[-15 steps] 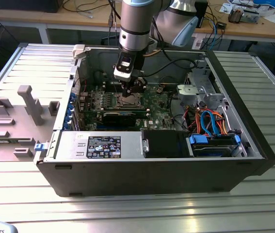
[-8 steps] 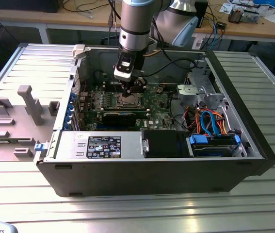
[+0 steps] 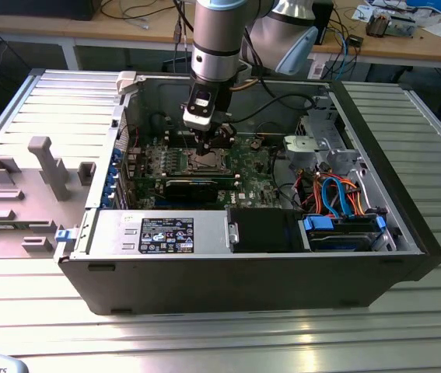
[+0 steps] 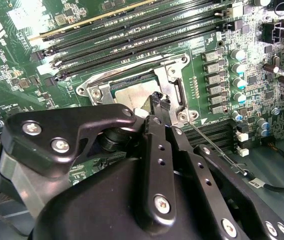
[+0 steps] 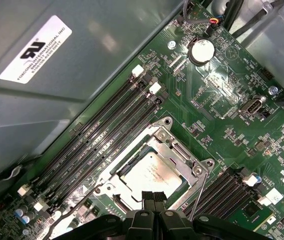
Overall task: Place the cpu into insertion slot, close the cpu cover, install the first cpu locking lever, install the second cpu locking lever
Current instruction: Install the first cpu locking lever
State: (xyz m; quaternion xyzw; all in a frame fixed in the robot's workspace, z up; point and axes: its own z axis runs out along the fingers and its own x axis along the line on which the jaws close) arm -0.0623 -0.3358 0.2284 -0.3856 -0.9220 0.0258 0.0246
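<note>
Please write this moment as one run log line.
gripper: shut, tips at cpu cover edge | cpu: under lowered cover | locking lever: wire beside cover, latch unclear

Ribbed metal table (image 3: pixel 243 342) — PC case (image 3: pixel 243 284), grey jig (image 3: pixel 18 202).

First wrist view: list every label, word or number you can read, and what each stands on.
White sticker on the grey case wall: a logo and capital lettering, too small to quote.
cpu: faint print, unreadable.
Green circuit board: tiny white markings, unreadable.
</note>
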